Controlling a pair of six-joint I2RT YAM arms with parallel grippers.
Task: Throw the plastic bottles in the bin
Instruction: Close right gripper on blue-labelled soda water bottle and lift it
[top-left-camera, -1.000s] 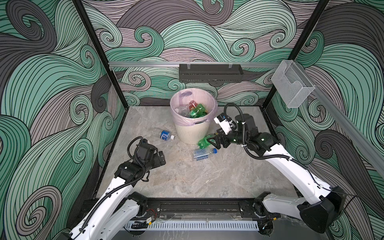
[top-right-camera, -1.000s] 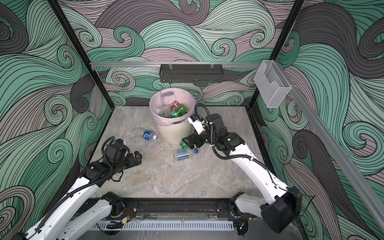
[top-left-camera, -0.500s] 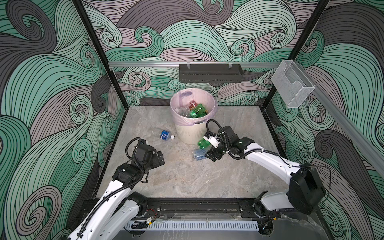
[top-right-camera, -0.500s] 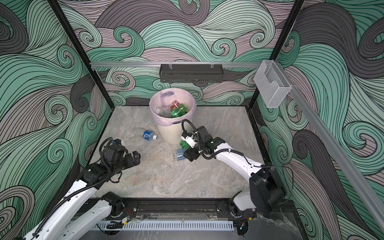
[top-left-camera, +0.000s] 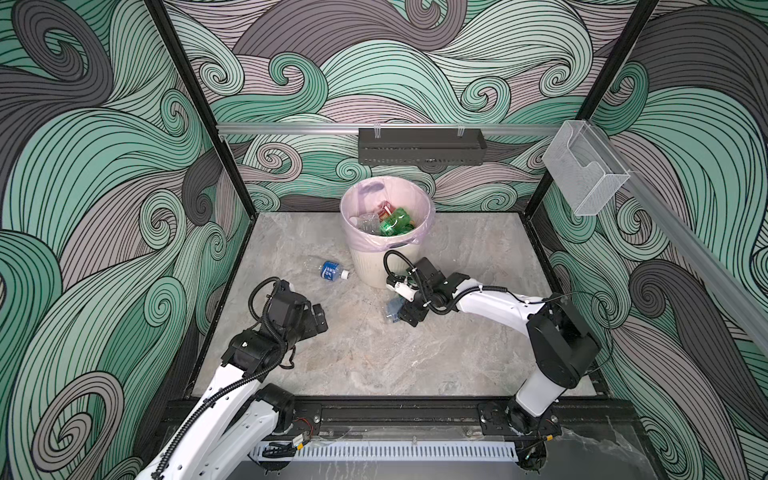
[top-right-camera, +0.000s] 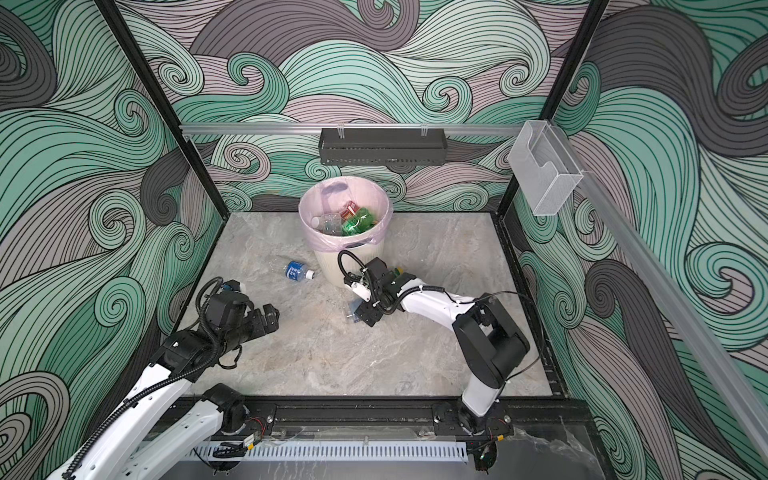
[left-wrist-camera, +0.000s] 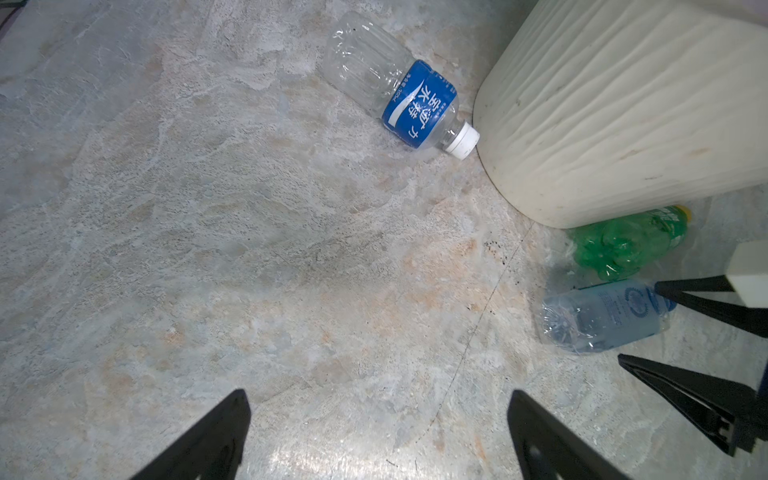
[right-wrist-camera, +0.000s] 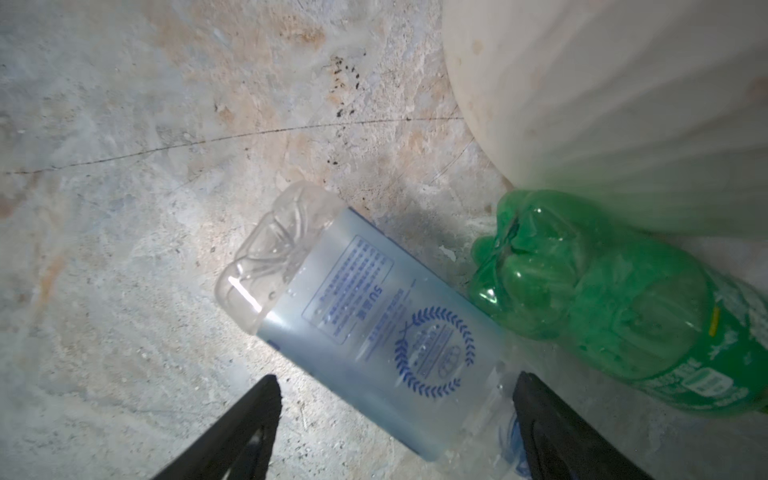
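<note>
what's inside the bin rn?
At the top of the bin, against the pink liner: green bottles, a clear bottle and a red-labelled bottle. These cover whatever lies lower down, so the full count cannot be told.

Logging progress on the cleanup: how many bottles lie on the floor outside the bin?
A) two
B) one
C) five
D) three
D: a white-capped bottle lies left of the bin in a top view, and a pale blue-labelled bottle and a green bottle lie by its base.
</note>
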